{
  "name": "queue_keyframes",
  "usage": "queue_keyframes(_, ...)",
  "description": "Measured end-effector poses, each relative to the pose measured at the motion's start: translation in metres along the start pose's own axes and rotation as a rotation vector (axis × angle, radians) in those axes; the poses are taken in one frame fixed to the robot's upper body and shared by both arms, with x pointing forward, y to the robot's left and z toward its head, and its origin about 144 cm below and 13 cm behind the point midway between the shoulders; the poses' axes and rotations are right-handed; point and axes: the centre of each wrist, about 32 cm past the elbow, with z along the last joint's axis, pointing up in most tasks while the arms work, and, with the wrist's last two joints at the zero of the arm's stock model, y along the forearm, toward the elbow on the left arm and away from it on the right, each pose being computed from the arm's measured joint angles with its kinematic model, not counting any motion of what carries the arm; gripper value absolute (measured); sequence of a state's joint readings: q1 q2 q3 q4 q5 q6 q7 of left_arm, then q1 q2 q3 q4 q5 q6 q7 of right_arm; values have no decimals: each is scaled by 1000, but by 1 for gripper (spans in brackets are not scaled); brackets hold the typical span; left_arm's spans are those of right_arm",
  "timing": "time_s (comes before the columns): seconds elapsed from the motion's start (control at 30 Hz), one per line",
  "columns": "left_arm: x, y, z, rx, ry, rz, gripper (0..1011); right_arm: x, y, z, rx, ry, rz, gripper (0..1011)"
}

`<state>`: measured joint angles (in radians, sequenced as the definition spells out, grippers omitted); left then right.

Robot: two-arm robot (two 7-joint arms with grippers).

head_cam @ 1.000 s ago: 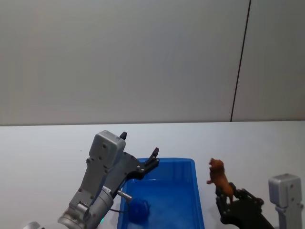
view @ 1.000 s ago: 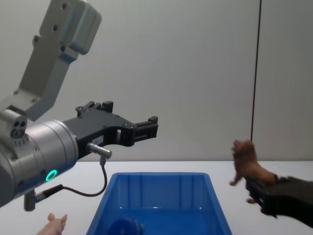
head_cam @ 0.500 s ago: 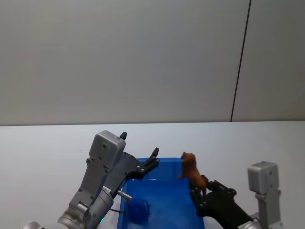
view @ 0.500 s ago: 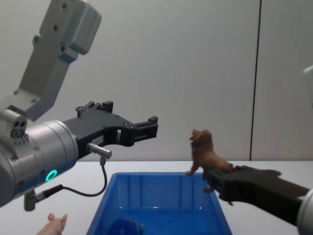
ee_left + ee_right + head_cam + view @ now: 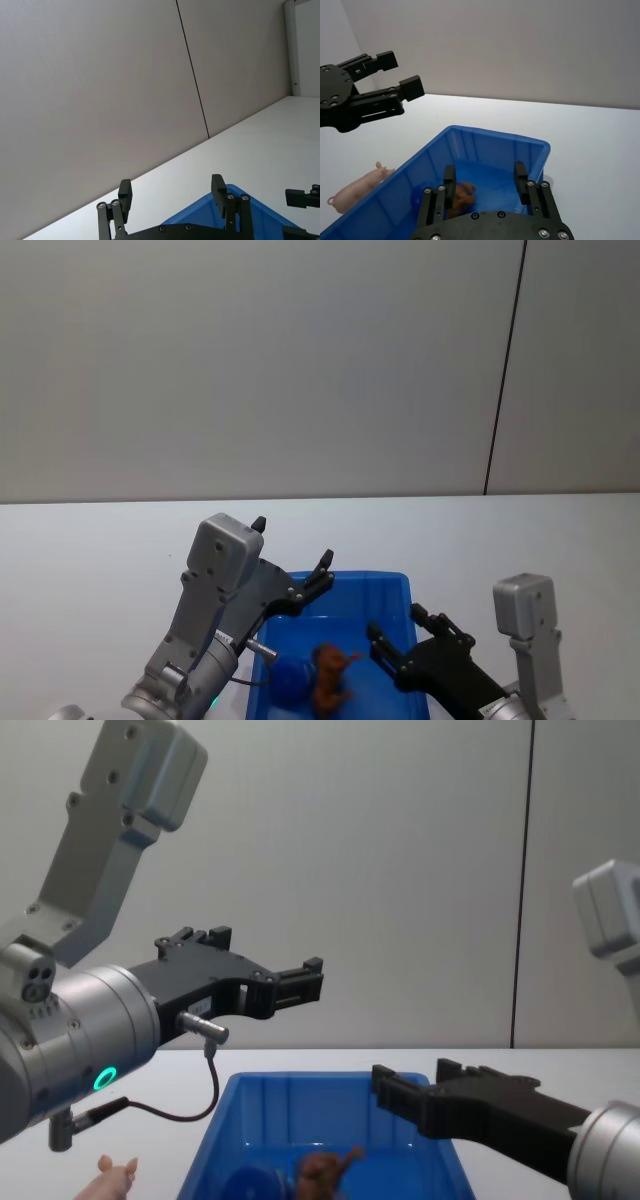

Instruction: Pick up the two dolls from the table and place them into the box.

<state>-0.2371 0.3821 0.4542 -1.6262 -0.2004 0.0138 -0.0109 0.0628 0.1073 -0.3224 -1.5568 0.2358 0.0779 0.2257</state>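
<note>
**Head view.** The box (image 5: 372, 580) was seen at lower centre on the table (image 5: 90, 540). The brown doll (image 5: 328, 677) and the blue doll (image 5: 290, 680) lay inside it, close together. The right gripper (image 5: 397, 624) was held over the box at lower right, jaws spread wide and empty. The left gripper (image 5: 292, 542) was held above the box's upper-left corner, jaws also wide and empty. A low withdrawal of the right gripper could catch the rim and shift the box.

**Left wrist view.** A corner of the box was visible below the left gripper's fingers. Part of the right gripper showed at the lower right edge. With both grippers near the box, contact between them was judged possible if both were moved at once.

**Right wrist view.** A pink doll (image 5: 357, 186) lay on the table at lower left, just outside the box's wall. It could be knocked by the left arm.

**Chest view.** A cable (image 5: 205, 1095) looped from the left arm near the box's upper-left rim, where snagging was judged possible.
</note>
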Motion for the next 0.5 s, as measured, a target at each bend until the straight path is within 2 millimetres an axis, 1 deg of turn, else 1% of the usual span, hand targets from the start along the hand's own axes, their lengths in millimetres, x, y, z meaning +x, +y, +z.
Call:
queue_keyframes(0.03,0,0,0,0,0,0,1001,0,0,0,0,-3,-6,653)
queue_keyframes(0.13,0,0,0,0,0,0,1001,1,1,-1,4,-13,-26,778)
queue_keyframes(0.17,0,0,0,0,0,0,1001,1,1,-1,5,-16,-31,792)
queue_keyframes(0.23,0,0,0,0,0,0,1001,1,0,-2,11,-25,-53,868)
queue_keyframes(0.27,0,0,0,0,0,0,1001,1,-1,-2,13,-29,-59,868)
queue_keyframes(0.3,0,0,0,0,0,0,1001,2,-1,-2,16,-32,-67,919)
queue_keyframes(0.33,0,0,0,0,0,0,1001,2,-3,-1,22,-38,-84,919)
queue_keyframes(0.4,0,0,0,0,0,0,1001,2,-4,-1,27,-45,-101,1001)
queue_keyframes(0.5,0,0,0,0,0,0,1001,3,-8,-1,38,-57,-137,1001)
